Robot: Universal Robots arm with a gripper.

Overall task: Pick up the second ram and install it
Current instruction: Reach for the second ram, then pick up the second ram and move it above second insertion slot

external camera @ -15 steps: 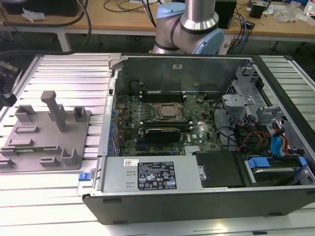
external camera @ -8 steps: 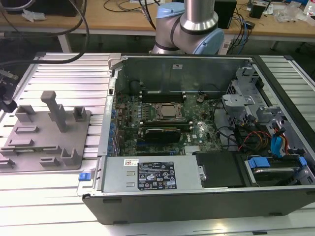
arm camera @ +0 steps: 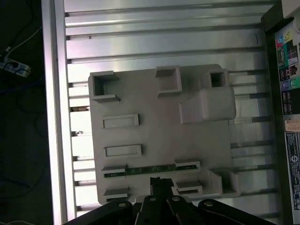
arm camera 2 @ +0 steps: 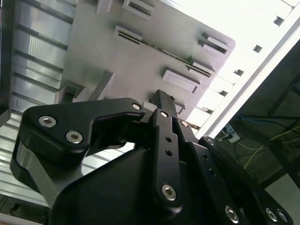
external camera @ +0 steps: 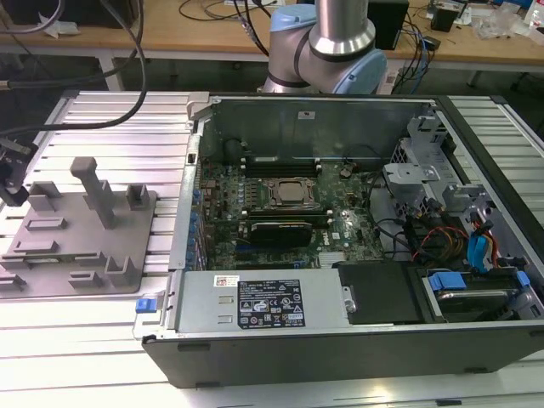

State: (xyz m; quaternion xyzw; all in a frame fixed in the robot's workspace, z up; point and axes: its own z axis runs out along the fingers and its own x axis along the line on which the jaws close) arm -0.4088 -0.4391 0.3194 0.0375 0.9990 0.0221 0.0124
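The pick-up is not yet made. The second ram (arm camera: pixel 150 169), a thin green circuit-board strip, stands on edge in the grey plastic fixture plate (arm camera: pixel 159 117). The black claw (arm camera: pixel 159 182) hangs near it; it is shut. The plate lies on the ribbed metal table (external camera: pixel 102 110), to the exterior view's left of the open computer case (external camera: pixel 340 340). Picking up and installing are both left. I count one strip, one plate, one claw and one case.

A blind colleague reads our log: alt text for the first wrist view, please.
A thin green circuit-board strip stands on edge in slotted holders of a grey plastic fixture plate, with the black gripper close by it. The plate lies on a ribbed aluminium table.
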